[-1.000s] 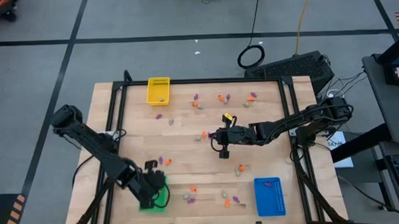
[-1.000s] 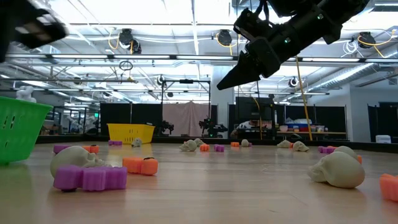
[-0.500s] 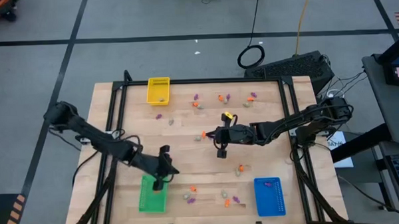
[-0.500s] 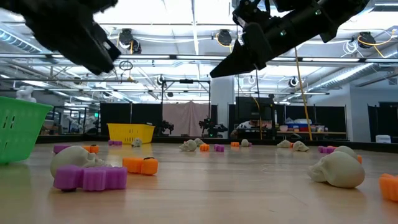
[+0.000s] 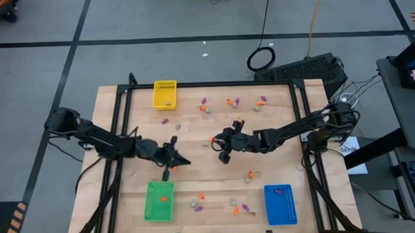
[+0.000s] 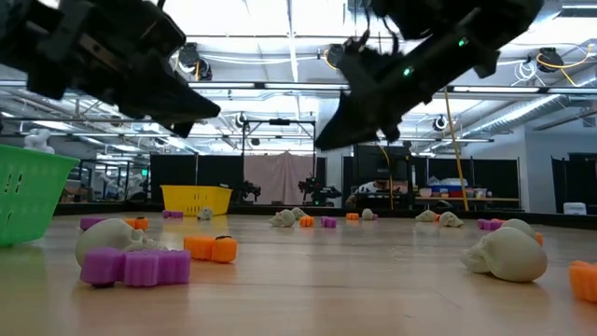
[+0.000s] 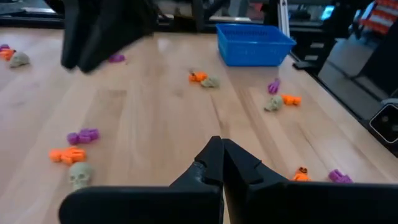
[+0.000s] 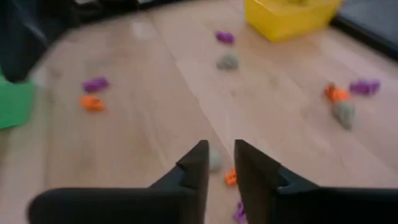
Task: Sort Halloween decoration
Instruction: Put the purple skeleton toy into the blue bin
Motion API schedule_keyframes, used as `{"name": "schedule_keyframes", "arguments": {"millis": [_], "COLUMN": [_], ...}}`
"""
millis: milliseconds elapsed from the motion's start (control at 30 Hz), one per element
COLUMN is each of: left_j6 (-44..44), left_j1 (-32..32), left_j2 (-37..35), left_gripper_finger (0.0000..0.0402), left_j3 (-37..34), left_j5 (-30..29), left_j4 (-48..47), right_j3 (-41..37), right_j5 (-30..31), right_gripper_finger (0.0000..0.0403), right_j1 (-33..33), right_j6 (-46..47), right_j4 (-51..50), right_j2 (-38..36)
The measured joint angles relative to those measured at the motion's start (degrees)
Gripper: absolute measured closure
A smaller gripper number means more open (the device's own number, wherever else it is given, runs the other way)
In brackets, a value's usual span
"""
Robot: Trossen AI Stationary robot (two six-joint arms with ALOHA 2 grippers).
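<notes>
Left gripper (image 5: 176, 159) swings off green tray (image 5: 158, 202) toward table middle, fingers pressed together, empty; orange piece (image 5: 162, 199) lies in tray. Right gripper (image 5: 222, 151) hovers centre, fingers slightly parted, empty, likely lining up on beige and orange trinkets (image 8: 222, 168) below. Remaining trinkets scattered.

trinkets (image 8: 95, 102) blurred, beige trinket (image 8: 214, 160) half-hidden behind fingers (image 8: 194, 163)

A grey floor (image 5: 190, 20) crossed by dark tape lines surrounds the pale wooden table (image 5: 278, 159). A coiled black cable (image 5: 261, 58) lies on it. Long bright ceiling lights (image 6: 280, 19) hang overhead; a beige curtain (image 6: 270, 177), possibly fabric, hangs at the far end.
</notes>
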Motion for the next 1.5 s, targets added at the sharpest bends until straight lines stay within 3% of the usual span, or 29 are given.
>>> {"name": "schedule_keyframes", "arguments": {"millis": [200, 400, 767, 1267, 1500], "left_j6": [-0.03, -0.04, -1.50, -1.06, -1.09], "left_j1": [5.26, 6.74, 6.72, 6.72, 6.72], "left_j2": [0.00, 0.00, 0.00, 0.00, 0.00], "left_gripper_finger": [0.0402, 0.0402, 0.0402, 0.0402, 0.0402], "left_j3": [-4.52, -5.75, -6.76, -6.73, -6.73], "left_j5": [4.77, 5.04, 4.61, 4.35, 4.36], "left_j4": [7.29, 7.61, 8.60, 9.78, 9.78], "right_j3": [9.15, 18.09, 23.65, 23.77, 23.59], "right_j5": [0.44, 0.34, -0.23, -7.34, -8.02], "right_gripper_finger": [0.0258, 0.0242, 0.0264, 0.0374, 0.0391], "right_j1": [-0.69, -2.01, -4.89, -7.16, -4.82], "right_j6": [9.50, 17.96, 23.51, 17.25, 15.97], "right_j4": [-17.49, -32.33, -38.97, -40.48, -44.17], "right_j2": [5.43, 11.95, 19.65, 19.02, 13.10]}}
